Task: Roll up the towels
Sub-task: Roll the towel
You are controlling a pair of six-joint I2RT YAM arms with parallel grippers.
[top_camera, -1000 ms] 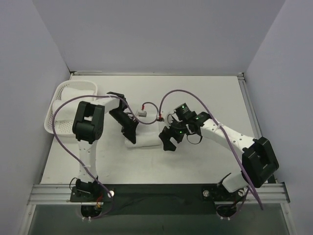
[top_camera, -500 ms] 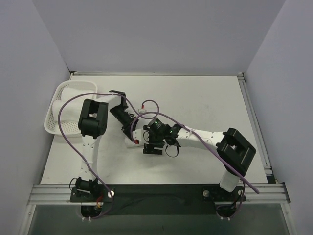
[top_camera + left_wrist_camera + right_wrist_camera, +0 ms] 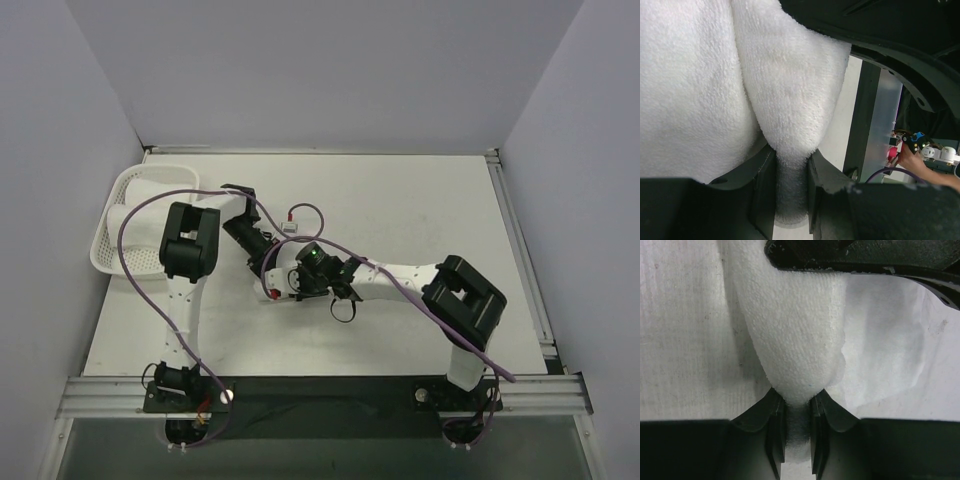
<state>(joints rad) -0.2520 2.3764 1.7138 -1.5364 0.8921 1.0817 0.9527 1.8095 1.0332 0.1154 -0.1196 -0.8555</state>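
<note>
A white terry towel [image 3: 264, 291] lies mid-table, mostly hidden under both grippers in the top view. My left gripper [image 3: 262, 262] is shut on a thick fold of this towel [image 3: 790, 100], which bulges out from between its fingers [image 3: 765, 185]. Just beside it, my right gripper [image 3: 291, 283] is shut on a thinner fold of the same towel [image 3: 795, 330], pinched between its pads [image 3: 776, 430]. The rest of the cloth lies flat on the table under that fold. Another white towel [image 3: 150, 188] lies in the basket.
A white lattice basket [image 3: 112, 232] stands at the table's left edge. A white cable connector [image 3: 290, 228] hangs just behind the grippers. The purple cables loop over both arms. A metal rail [image 3: 320, 388] runs along the near edge. A person's hand [image 3: 920, 161] shows beyond the table.
My right arm has swung left across the table to the towel, and its jaws have shut on a fold beside the left gripper. The left gripper has kept its hold.
</note>
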